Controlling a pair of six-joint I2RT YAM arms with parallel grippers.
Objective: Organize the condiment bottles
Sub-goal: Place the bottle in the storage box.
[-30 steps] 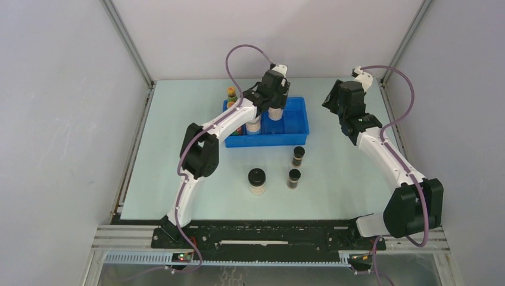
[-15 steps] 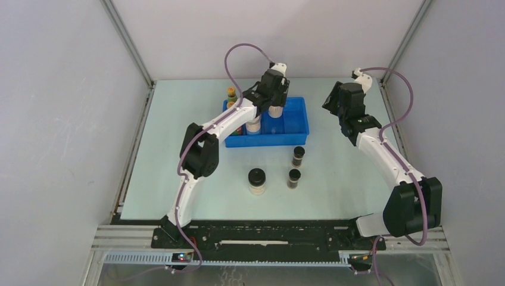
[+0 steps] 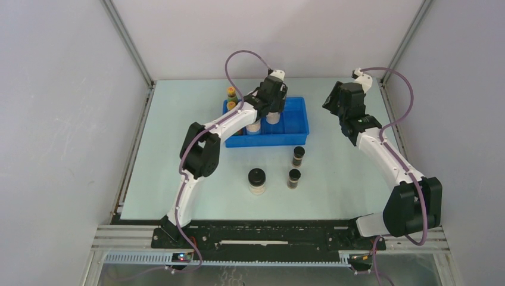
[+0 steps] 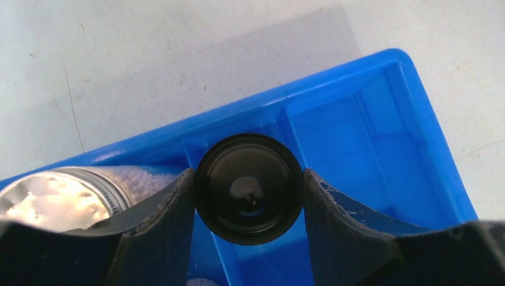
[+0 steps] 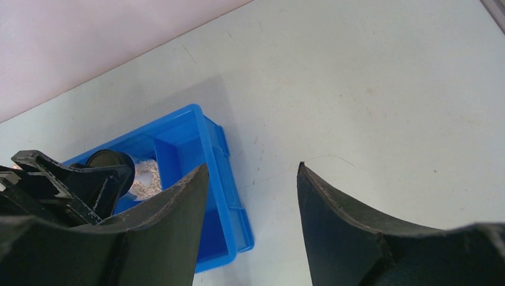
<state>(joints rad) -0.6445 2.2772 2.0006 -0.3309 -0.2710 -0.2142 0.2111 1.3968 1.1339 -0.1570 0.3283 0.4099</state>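
Observation:
My left gripper (image 4: 249, 179) is shut on a black-lidded pale jar (image 4: 249, 205), holding it by the lid over a middle compartment of the blue tray (image 4: 369, 68). Seen from above, that gripper (image 3: 272, 107) hangs low in the tray (image 3: 298, 128) with the jar (image 3: 273, 118) under it. A silver-lidded jar (image 4: 50, 199) stands in the compartment to the left. Two red-labelled bottles (image 3: 231, 95) stand at the tray's far left. On the table in front are another black-lidded jar (image 3: 256, 180) and two dark vials (image 3: 298, 156) (image 3: 293, 178). My right gripper (image 5: 251, 173) is open and empty, right of the tray.
The tray's right compartments (image 4: 381, 143) hold nothing. The right arm (image 3: 381, 149) arches along the table's right side. Enclosure walls and metal posts (image 3: 128, 47) border the table on the left, right and back.
The left gripper has come down a little with the black-lidded jar, deeper into the tray. The right arm has stayed still.

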